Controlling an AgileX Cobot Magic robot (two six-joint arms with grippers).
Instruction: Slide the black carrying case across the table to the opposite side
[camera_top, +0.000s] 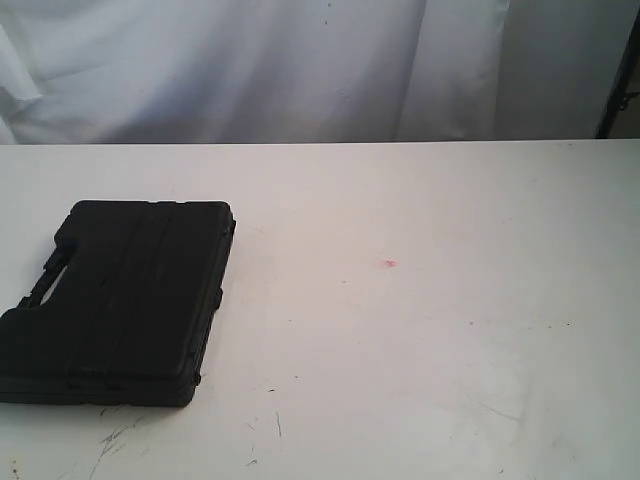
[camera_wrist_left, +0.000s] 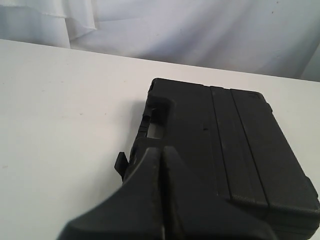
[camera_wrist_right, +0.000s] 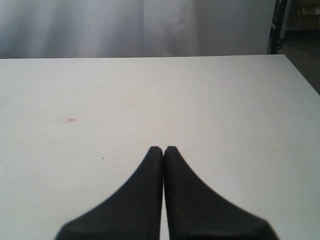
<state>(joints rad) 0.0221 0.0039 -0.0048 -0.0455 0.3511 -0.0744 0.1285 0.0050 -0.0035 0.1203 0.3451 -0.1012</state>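
Note:
The black carrying case (camera_top: 120, 300) lies flat at the left of the white table (camera_top: 430, 330), its handle cut-out toward the left edge. In the left wrist view the case (camera_wrist_left: 235, 150) fills the middle and my left gripper (camera_wrist_left: 161, 150) hangs shut over its handle end, nothing between the fingers. It does not touch the case. My right gripper (camera_wrist_right: 163, 149) is shut and empty over bare table (camera_wrist_right: 225, 110). Neither gripper shows in the exterior view.
A tiny red spot (camera_top: 389, 264) marks the tabletop near the middle, also seen as the red spot (camera_wrist_right: 71, 120). Dark scuff marks (camera_top: 115, 438) lie near the front edge. A white cloth backdrop (camera_top: 300, 60) hangs behind the table's far edge.

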